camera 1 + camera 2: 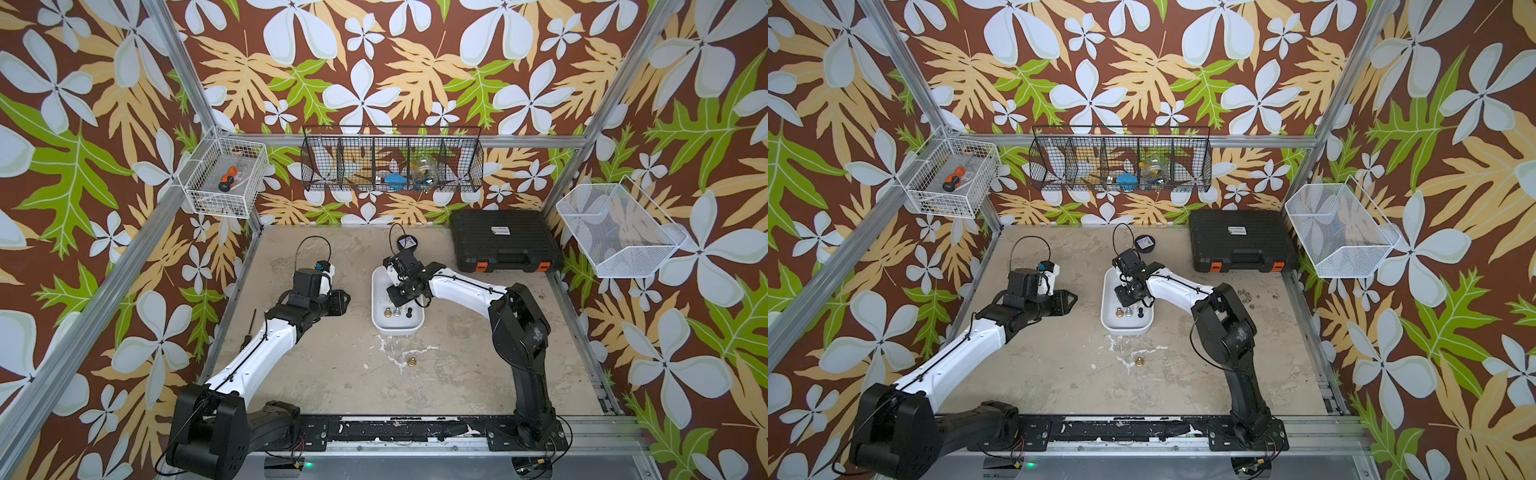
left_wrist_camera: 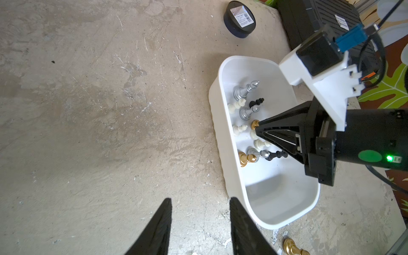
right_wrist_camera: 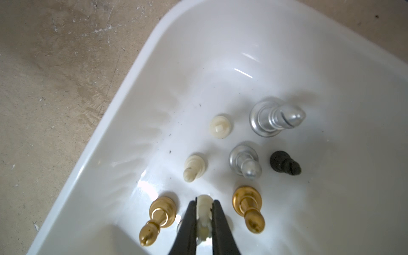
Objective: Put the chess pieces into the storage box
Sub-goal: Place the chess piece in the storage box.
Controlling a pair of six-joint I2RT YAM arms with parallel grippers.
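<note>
Right gripper (image 3: 204,202) clamps a cream piece (image 3: 204,208) in the storage box (image 3: 176,66); left gripper (image 2: 199,199) gapes empty (scuffed tabletop (image 2: 88,110), floral walls (image 1: 374,62)).

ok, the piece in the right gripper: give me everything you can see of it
The cream piece is small, ivory, dull plastic by its look, with a round base and a ridged stem. The right gripper is shut on it, one black finger along each side, so much of its body is hidden. It sits inside the box, low by the floor, flanked by two standing gold pieces without touching them. Whether its base rests on the floor cannot be told.
</note>
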